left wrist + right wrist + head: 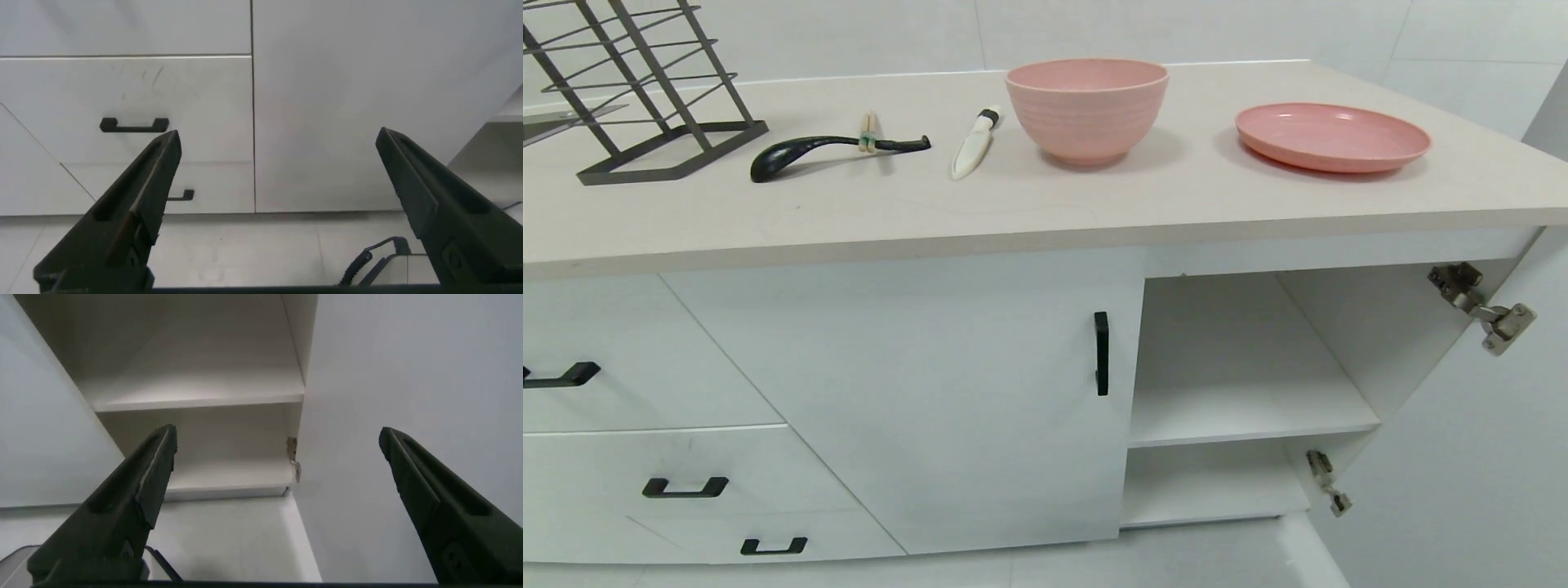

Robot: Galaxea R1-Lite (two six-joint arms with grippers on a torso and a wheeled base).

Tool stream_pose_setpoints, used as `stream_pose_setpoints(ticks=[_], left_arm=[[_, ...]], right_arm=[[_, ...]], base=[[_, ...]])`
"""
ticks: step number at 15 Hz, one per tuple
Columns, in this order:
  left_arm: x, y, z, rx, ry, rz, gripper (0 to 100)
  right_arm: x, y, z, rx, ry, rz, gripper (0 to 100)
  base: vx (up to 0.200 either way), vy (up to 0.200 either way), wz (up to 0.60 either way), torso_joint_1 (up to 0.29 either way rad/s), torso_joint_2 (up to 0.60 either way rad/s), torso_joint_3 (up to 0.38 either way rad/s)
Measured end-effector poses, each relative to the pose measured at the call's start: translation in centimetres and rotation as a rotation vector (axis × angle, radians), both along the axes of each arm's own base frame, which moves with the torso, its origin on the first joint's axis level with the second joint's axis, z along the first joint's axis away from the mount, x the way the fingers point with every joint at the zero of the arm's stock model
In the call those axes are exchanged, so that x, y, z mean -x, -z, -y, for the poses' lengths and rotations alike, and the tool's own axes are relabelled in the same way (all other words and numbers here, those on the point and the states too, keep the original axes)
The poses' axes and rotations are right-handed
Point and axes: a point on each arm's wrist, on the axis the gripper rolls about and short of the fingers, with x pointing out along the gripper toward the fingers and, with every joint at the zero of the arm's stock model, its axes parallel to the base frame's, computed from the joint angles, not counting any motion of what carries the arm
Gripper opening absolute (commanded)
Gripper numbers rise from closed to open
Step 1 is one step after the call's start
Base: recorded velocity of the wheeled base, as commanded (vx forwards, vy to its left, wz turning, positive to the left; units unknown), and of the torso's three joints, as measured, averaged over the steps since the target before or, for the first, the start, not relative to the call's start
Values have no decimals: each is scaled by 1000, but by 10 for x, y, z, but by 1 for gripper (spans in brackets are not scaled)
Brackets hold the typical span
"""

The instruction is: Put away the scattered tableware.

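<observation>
Left gripper point(276, 143) is spread wide, holding nothing, and faces the drawers point(131, 90). Right gripper point(276, 434), also spread and holding nothing, faces the open cupboard's shelf point(196, 400). On the counter point(1045, 204) the bowl point(1086, 106) sits at 12 o'clock. The plate point(1331, 136) is at its 3 o'clock and the knife point(974, 145) at 9. Farther out at 9, the spoon point(825, 151) crosses the chopsticks point(869, 132), and the rack point(645, 90) is farthest.

bowl point(1086, 110) pink, ribbed; plate point(1331, 137) pink; ladle point(772, 162) black; knife point(970, 152) cream; cabinet point(915, 392) white
</observation>
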Motion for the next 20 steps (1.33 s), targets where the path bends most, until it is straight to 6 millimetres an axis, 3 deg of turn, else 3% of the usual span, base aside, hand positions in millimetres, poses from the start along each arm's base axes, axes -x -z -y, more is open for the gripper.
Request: stream_pose_setpoints(ticks=[4, 9, 20], left_arm=[[0, 0, 0, 0, 0, -2, 100], [0, 0, 0, 0, 0, -1, 100], [0, 0, 0, 1, 0, 0, 100]], right_arm=[[0, 0, 0, -1, 0, 0, 100], [0, 0, 0, -2, 0, 0, 100], [0, 0, 0, -3, 0, 0, 100]], base=[[0, 0, 0, 25, -42, -8], [0, 0, 0, 223, -137, -126], [0, 0, 0, 191, -546, -216]])
